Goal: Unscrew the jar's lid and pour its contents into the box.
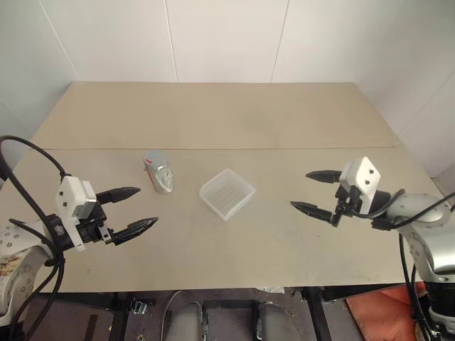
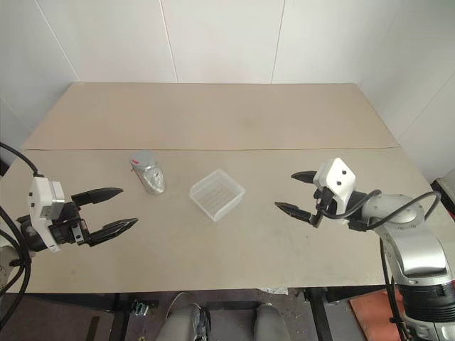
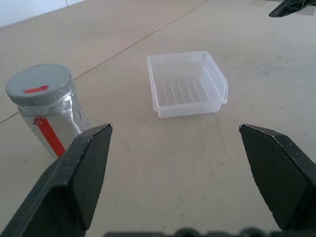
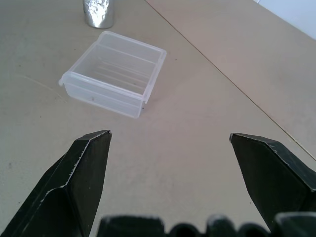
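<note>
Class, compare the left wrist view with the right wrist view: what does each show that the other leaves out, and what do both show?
Left wrist view: the round grey lid with a red mark, screwed on the jar, and a tip of the right pincer.
Right wrist view: the silvery jar cut off below its lid.
Both: the shallow clear plastic box, empty, the beige table, and that arm's own open pincer.
</note>
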Motion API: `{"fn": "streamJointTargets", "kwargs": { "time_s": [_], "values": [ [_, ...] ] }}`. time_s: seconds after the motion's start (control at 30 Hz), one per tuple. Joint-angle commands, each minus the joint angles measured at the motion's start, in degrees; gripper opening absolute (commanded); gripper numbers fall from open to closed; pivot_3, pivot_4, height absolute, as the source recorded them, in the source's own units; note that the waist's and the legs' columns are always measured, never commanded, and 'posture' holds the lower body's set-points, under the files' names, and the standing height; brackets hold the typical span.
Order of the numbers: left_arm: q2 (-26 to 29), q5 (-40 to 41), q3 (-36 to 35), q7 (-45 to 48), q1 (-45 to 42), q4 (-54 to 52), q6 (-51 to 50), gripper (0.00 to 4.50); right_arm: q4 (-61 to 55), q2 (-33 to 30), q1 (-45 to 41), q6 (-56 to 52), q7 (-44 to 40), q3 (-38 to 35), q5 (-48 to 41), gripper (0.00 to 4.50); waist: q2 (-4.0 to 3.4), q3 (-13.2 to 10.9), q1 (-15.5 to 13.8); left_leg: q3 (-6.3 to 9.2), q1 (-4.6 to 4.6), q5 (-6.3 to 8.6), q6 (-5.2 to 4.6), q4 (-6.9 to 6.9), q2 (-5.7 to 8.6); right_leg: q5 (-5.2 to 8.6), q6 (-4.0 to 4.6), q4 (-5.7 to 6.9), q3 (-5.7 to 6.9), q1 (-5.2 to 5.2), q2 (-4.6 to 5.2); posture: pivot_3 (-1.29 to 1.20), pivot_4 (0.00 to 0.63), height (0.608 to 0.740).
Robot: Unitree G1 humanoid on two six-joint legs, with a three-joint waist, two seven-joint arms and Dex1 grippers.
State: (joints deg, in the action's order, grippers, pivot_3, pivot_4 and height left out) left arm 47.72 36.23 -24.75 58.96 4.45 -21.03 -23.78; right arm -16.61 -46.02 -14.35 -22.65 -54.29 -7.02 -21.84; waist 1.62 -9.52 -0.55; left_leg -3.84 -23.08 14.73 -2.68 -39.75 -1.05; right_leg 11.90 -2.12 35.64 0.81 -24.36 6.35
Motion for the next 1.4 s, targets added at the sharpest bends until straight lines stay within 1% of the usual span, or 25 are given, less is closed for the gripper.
{"fn": "streamJointTargets", "kwargs": {
  "time_s": [0.03, 0.17, 0.3, 0.47, 0.57, 0.6, 0.7, 0.8, 1.1, 1.3, 1.4],
  "values": [
    [-0.2, 0.8, -1.0, -0.8, -0.5, -1.4, 0.5, 4.48, -2.2, -0.9, -0.5, -0.2, 0.0, -1.8, -1.3, 4.5, 0.0, 0.0, 0.0, 0.0, 0.0, 0.0, 0.0, 0.0, 0.0, 0.0, 0.0, 0.0, 0.0, 0.0, 0.0, 0.0, 0.15, 0.74],
    [-0.9, 0.9, -1.4, -1.7, 0.7, -2.1, 0.4, 4.48, -2.1, -0.8, -1.3, -0.3, -0.7, -1.3, -1.8, 4.5, 0.0, 0.0, 0.0, 0.0, 0.0, 0.0, 0.0, 0.0, 0.0, 0.0, 0.0, -0.01, 0.0, 0.0, 0.0, 0.0, 0.15, 0.74],
    [-3.0, -1.3, -2.2, -5.2, 1.5, -1.3, 2.3, 4.48, -1.8, -0.3, -3.7, -0.8, -0.8, -0.1, -2.3, 4.5, 0.0, 0.0, 0.1, 0.0, 0.01, 0.0, 0.0, 0.0, -0.01, 0.0, 0.0, 0.0, -0.01, 0.01, 0.0, 0.0, 0.15, 0.74],
    [-7.6, -4.4, -0.9, -12.8, -1.6, 3.2, 3.3, 4.48, -1.5, 0.6, -6.4, -0.7, -0.4, 2.2, -1.7, 4.5, 0.0, 0.0, 0.0, 0.02, 0.03, 0.0, 0.0, 0.0, 0.0, -0.01, 0.0, 0.01, 0.0, 0.03, 0.0, 0.0, 0.15, 0.74],
    [-9.9, -7.9, 0.1, -16.0, -4.3, 7.6, 6.8, 4.48, -2.1, 0.9, -7.7, -1.3, 0.4, 3.5, -1.2, 4.5, 0.0, 0.0, -0.1, 0.02, 0.01, 0.0, 0.0, -0.01, 0.03, -0.02, 0.0, -0.01, 0.01, 0.04, 0.01, 0.0, 0.15, 0.74],
    [-10.7, -9.5, 1.5, -16.4, -5.7, 9.2, 8.7, 4.48, -1.6, 0.8, -8.4, -0.9, 0.3, 3.5, -1.1, 4.5, 0.0, 0.0, -0.2, 0.02, 0.0, 0.0, 0.0, -0.01, 0.04, -0.02, 0.0, -0.01, 0.02, 0.04, 0.02, 0.0, 0.15, 0.74],
    [-11.7, -11.7, 3.7, -16.1, -8.8, 13.3, 12.1, 4.48, -1.6, 0.7, -9.6, -0.8, 0.7, 4.0, -0.5, 4.5, 0.01, 0.0, -0.2, 0.02, -0.02, 0.0, -0.01, -0.03, 0.08, -0.03, 0.01, -0.01, 0.03, 0.04, 0.05, 0.0, 0.15, 0.74],
    [-12.2, -12.5, 5.8, -14.8, -12.2, 17.9, 13.8, 4.48, -1.8, -0.4, -9.9, 0.2, 1.2, 4.4, 2.1, 4.5, 0.01, 0.0, -0.2, 0.04, -0.03, 0.0, -0.01, -0.03, 0.08, -0.03, 0.01, -0.01, 0.06, 0.04, 0.05, 0.0, 0.15, 0.74],
    [-11.7, -14.3, 9.9, -9.9, -22.3, 31.0, 18.0, 4.48, -6.0, -0.5, -9.1, -1.3, 1.8, 3.5, 1.2, 4.5, 0.01, 0.0, 0.0, 0.04, -0.07, 0.0, -0.01, -0.02, 0.09, -0.05, -0.01, 0.01, 0.12, 0.0, 0.05, 0.0, 0.15, 0.74],
    [-12.7, -16.9, 13.1, -7.4, -30.6, 42.8, 21.8, 4.48, -6.7, -0.6, -8.7, -1.2, 1.8, 3.6, 1.1, 4.5, 0.03, 0.0, -0.1, 0.04, -0.1, 0.0, -0.02, -0.05, 0.16, -0.06, -0.04, 0.0, 0.15, 0.01, 0.05, 0.0, 0.15, 0.74],
    [-14.3, -18.1, 13.9, -7.7, -34.2, 47.8, 24.5, 4.48, -7.0, -0.7, -8.7, -1.0, 1.7, 3.5, 0.9, 4.5, 0.03, 0.0, -0.1, 0.04, -0.11, 0.0, -0.03, -0.05, 0.17, -0.07, -0.05, -0.01, 0.15, 0.01, 0.06, 0.0, 0.15, 0.74]
  ]
}}
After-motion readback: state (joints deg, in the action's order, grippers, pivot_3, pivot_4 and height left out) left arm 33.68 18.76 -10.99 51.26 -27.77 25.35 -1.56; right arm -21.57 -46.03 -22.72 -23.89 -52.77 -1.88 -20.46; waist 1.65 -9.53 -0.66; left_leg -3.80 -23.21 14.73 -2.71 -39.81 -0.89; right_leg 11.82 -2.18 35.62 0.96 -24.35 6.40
